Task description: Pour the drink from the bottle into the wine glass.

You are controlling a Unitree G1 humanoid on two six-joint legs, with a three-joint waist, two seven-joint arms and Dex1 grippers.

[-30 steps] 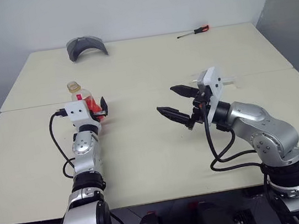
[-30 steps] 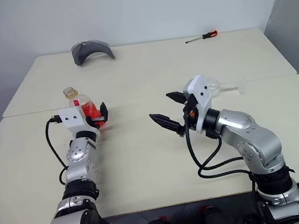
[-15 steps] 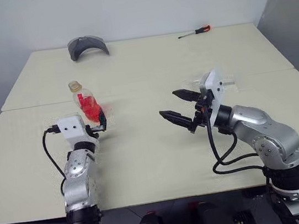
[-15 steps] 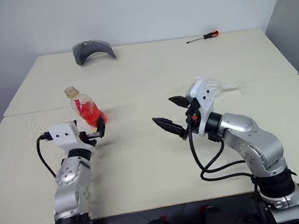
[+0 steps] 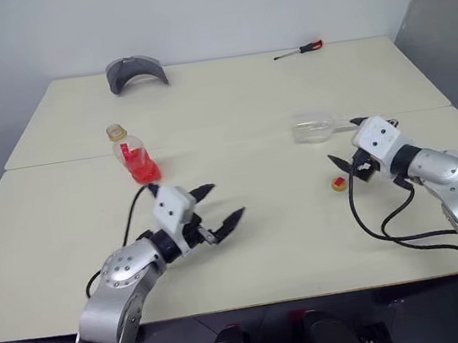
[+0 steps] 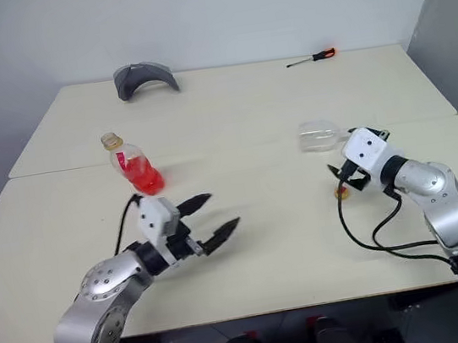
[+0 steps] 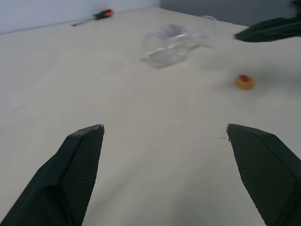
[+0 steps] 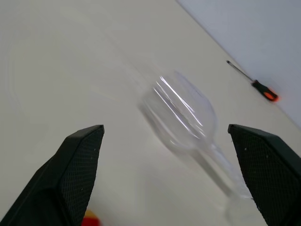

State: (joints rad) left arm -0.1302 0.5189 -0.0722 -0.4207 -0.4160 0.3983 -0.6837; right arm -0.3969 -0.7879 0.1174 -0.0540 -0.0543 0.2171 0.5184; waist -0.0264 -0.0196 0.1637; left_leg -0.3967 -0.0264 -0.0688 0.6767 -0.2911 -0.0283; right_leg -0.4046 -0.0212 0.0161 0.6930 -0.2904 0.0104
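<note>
Both grippers, left (image 5: 221,207) and right (image 5: 347,168), had jaws apart and empty; glass (image 5: 315,129) lay toppled right of centre, cap (image 5: 337,183) below it, bottle (image 5: 134,155) upright left, screwdriver (image 5: 299,49) top.

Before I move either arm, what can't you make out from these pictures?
- Clear stemmed wine glass, lying on its side: its foot is blurred in the right wrist view, rim condition unclear.
- Small clear plastic bottle with red drink: liquid level too small to read, head views.
- Small yellow-and-red cap: blurred; which way up is unclear, left wrist view.
</note>
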